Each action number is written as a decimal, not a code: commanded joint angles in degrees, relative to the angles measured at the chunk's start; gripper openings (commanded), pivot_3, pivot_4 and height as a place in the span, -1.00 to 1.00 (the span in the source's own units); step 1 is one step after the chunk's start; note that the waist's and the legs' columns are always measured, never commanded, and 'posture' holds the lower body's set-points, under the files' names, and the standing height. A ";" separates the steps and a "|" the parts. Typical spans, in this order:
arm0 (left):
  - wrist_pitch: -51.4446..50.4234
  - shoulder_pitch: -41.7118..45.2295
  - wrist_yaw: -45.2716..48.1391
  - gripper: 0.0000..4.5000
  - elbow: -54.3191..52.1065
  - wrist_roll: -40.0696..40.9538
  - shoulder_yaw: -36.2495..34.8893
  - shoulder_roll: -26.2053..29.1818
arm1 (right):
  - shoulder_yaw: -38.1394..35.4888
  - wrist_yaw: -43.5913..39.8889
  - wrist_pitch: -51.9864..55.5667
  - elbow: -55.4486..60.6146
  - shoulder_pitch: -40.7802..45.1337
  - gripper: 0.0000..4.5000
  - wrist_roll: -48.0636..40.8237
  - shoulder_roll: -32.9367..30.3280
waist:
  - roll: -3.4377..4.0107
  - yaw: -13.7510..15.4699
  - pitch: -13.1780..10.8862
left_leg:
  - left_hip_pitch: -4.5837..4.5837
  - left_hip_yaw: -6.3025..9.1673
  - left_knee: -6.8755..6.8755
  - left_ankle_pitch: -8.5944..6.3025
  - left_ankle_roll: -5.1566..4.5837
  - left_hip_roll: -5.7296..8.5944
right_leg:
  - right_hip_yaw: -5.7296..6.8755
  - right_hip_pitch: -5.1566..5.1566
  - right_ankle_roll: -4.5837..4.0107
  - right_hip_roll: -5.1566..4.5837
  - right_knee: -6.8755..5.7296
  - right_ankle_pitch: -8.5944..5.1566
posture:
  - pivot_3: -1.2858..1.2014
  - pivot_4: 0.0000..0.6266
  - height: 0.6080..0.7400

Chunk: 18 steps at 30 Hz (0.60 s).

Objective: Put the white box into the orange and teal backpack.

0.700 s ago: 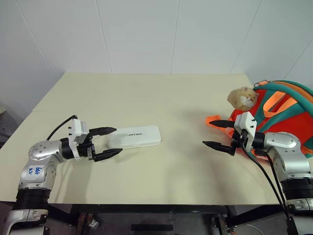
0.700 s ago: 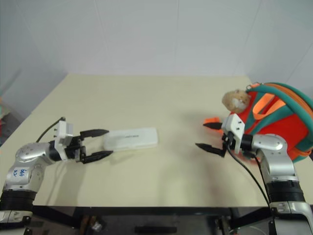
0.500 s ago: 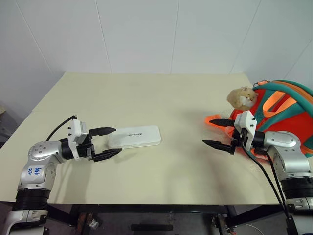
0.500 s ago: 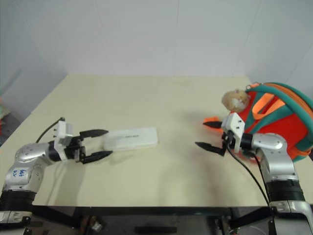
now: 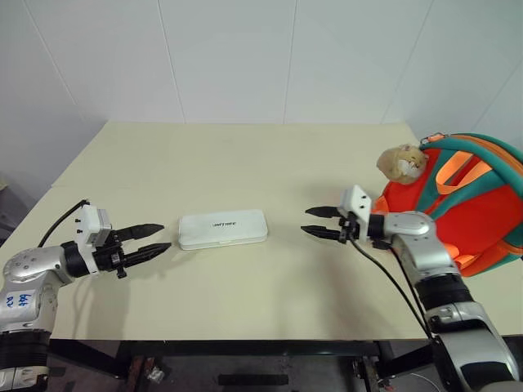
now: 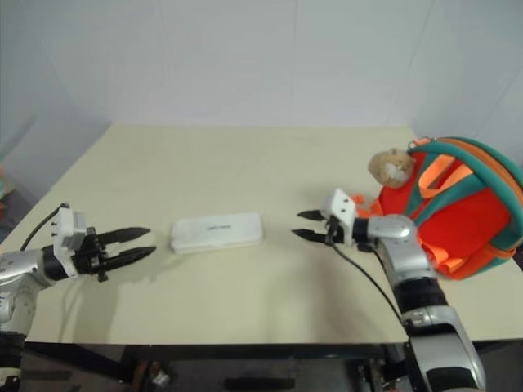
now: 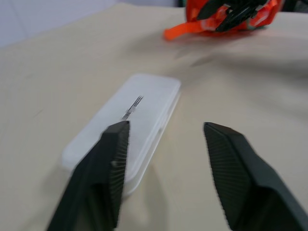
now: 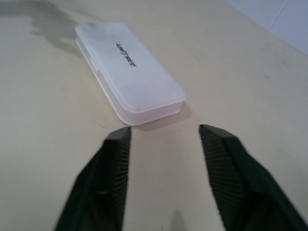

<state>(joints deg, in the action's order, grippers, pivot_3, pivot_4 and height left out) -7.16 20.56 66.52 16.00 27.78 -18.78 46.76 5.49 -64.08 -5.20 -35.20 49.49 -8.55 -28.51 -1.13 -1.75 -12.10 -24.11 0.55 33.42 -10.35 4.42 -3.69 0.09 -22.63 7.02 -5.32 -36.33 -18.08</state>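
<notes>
The white box [image 5: 223, 228] lies flat on the table's middle, its dark lettering facing up. My left gripper [image 5: 166, 236] hovers just left of the box's left end, pointing at it, open and holding nothing. In the left wrist view the white box [image 7: 134, 120] lies a short way beyond the fingertips [image 7: 118, 139]. My right gripper [image 5: 305, 220] is a little right of the box's right end, also open and empty, and the white box [image 8: 130, 65] lies ahead of its fingers [image 8: 118, 149]. The orange and teal backpack [image 5: 462, 204] stands at the table's right edge behind the right arm, with a tan plush toy [image 5: 402, 161] on it.
The beige table [image 5: 245, 155] has a white wall beyond its far edge. A black cable runs along each forearm.
The left gripper has drawn back to the left, off the box's end, and its fingers have narrowed. The right gripper has moved left from the backpack towards the box, also narrower.
</notes>
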 commanded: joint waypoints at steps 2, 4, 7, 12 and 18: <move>-2.36 -0.42 -4.78 -0.62 1.93 -1.80 -1.64 1.62 | 1.54 3.84 -2.82 -8.23 5.72 -0.76 4.11 3.30 | -0.01 0.16 0.00 | -0.01 0.00 0.00 0.00 0.00 0.00 | -0.03 -0.04 0.00 0.00 -0.07 0.00 | 0.03 -0.52 1.00; -2.63 -0.53 -7.07 -0.91 2.59 -3.38 -0.91 1.43 | 2.22 6.22 -3.58 -12.60 7.94 -1.00 6.20 5.11 | -0.01 0.13 0.00 | -0.02 0.00 -0.01 0.00 0.00 0.00 | -0.06 -0.05 0.00 0.01 -0.10 0.00 | 0.03 -0.52 1.00; -3.48 -0.32 -11.48 -0.99 2.47 -5.14 -0.40 0.46 | 2.77 10.87 -5.32 -19.49 11.32 -1.00 9.23 7.18 | -0.02 0.06 0.01 | -0.01 -0.04 -0.03 0.00 0.00 0.00 | -0.10 -0.08 0.00 0.02 -0.13 0.00 | 0.03 -0.52 1.00; -7.26 0.62 -20.11 -0.99 1.01 -5.64 -1.01 -2.49 | 1.99 19.53 -7.66 -29.60 17.17 -1.00 12.35 9.47 | -0.02 -0.01 0.00 | 0.00 -0.15 -0.05 0.00 0.00 0.00 | -0.25 -0.15 0.00 0.01 -0.19 0.00 | 0.03 -0.52 1.00; -6.17 4.42 -22.74 -0.99 3.11 -7.06 2.37 -7.36 | 1.48 22.07 -7.73 -33.73 19.68 -1.00 13.06 12.08 | -0.06 0.01 0.03 | 0.01 -0.21 -0.06 0.01 0.02 0.00 | -0.30 -0.19 0.01 0.03 -0.22 0.00 | 0.03 -0.52 1.00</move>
<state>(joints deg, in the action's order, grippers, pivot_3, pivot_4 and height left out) -14.32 23.39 44.63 19.13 21.24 -16.49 39.23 7.82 -42.36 -11.51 -68.95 67.82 4.46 -16.94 -1.19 -1.74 -12.08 -24.10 0.35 33.37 -10.34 4.44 -3.69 -0.22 -22.81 7.03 -5.29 -36.56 -18.08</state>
